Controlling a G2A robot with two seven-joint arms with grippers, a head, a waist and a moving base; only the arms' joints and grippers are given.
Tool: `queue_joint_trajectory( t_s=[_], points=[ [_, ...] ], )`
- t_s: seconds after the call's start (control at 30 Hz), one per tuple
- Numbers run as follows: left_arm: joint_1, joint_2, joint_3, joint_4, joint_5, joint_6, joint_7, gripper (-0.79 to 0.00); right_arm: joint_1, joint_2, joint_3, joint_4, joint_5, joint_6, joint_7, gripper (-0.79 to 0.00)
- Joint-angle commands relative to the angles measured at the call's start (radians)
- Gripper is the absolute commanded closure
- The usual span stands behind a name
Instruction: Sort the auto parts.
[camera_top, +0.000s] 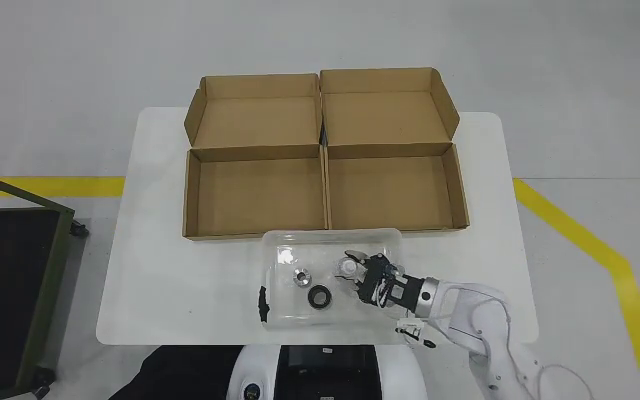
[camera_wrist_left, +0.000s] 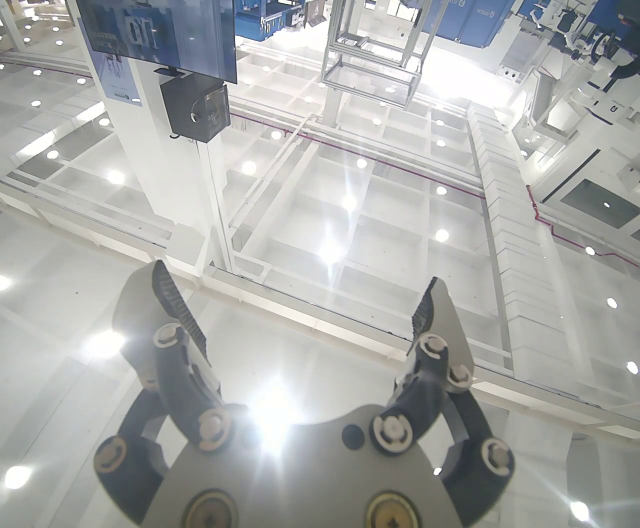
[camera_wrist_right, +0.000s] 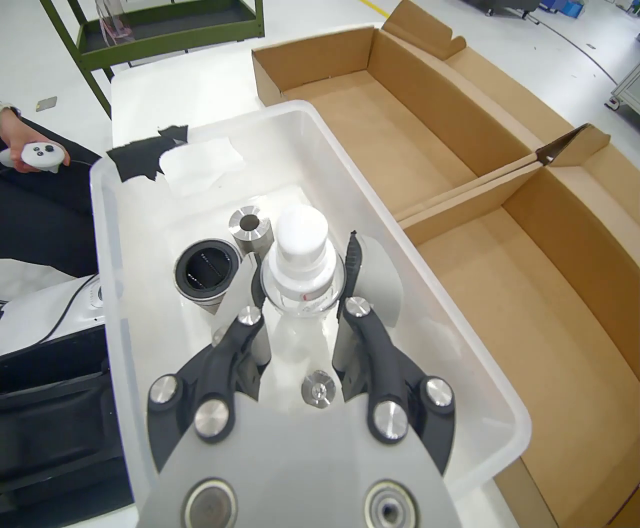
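Note:
A clear plastic bin (camera_top: 330, 236) sits at the table's near edge and holds the parts. My right gripper (camera_wrist_right: 302, 272) is above it, its fingers shut on the sides of a white stepped cylinder with a clear round base (camera_wrist_right: 302, 240). From above the same gripper (camera_top: 357, 272) and the white part (camera_top: 349, 268) lie over the bin's right half. In the bin stand a steel bushing (camera_wrist_right: 250, 230) and a black-rimmed ring part (camera_wrist_right: 206, 267). A small silver disc (camera_wrist_right: 318, 389) lies under the gripper's palm. My left gripper (camera_wrist_left: 300, 295) is open, holds nothing and points up at the ceiling.
Two open cardboard boxes, left (camera_top: 255, 195) and right (camera_top: 395, 190), stand side by side just behind the bin, lids folded back. Black tape (camera_wrist_right: 142, 155) and a white paper scrap (camera_wrist_right: 202, 165) mark the bin's end wall. A green cart (camera_top: 35, 290) stands left of the table.

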Motion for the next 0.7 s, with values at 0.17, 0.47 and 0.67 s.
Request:
queue_joint_trajectory(
  t_s=[0.17, 0.47, 0.67],
  points=[
    [0.000, 0.000, 0.000, 0.000, 0.000, 0.000, 0.000, -0.785, -0.023, 0.002, 0.007, -0.038, 0.075, 0.051, -0.104, 0.000],
    [0.000, 0.000, 0.000, 0.000, 0.000, 0.000, 0.000, -0.785, -0.025, 0.003, 0.000, -0.062, 0.195, 0.054, -0.217, 0.000],
    [0.000, 0.000, 0.000, 0.000, 0.000, 0.000, 0.000, -0.785, 0.007, 0.000, -0.015, -0.052, 0.318, 0.060, -0.265, 0.000]
  ],
)
